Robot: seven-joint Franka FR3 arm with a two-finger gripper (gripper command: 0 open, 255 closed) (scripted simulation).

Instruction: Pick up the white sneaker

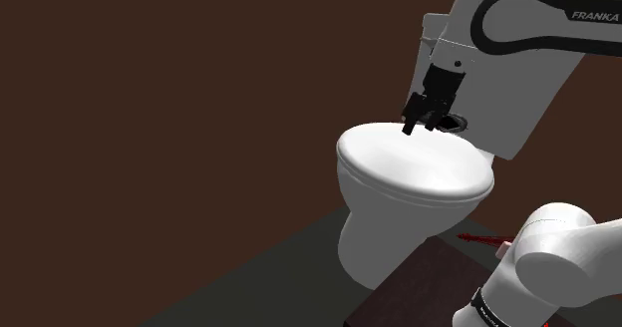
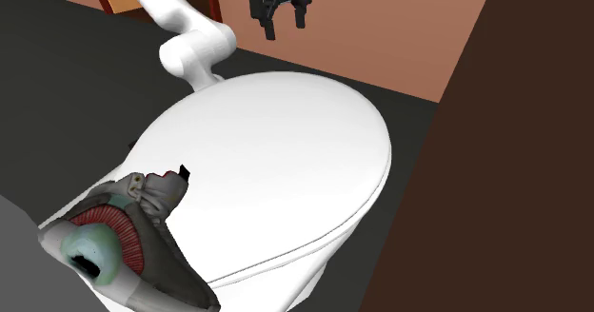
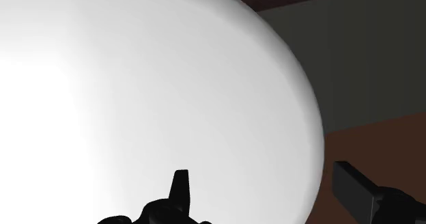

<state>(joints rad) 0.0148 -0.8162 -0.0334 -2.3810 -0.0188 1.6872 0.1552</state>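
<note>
My end effector (image 2: 283, 25) hung open and empty, 2 fingers (image 3: 179, 188) standing apart with nothing between them, high over the closed toilet lid (image 2: 286, 158). The sneaker (image 2: 128, 229) lay on the rear part of that lid, toward the second exterior view's lower left, well apart from me. It rendered grey-brown with a red collar and a pale inside, not white. It looked tilted on the curve, opening facing that camera; I could not tell how squarely the sole sat. Risks as I judged them: the lid was domed and smooth, so a nudge from 1 finger before both sides closed could slide the shoe off the rim onto the floor (image 2: 57, 63). Coming down too far would drive the fingertips into the lid. Closing on the soft upper alone could fold it and let it slip out on the lift. In the shoulder view the tank (image 1: 518, 106) stood just behind the lid's rear, so a steep tilt there could clip it with my wrist. Open room: plenty of clear air above the lid, floor open around the bowl, brown wall (image 2: 543, 120) well off on the second exterior view's right. The lid rim near the shoe was the edge to watch. A top-down approach looked the freest to me.
</note>
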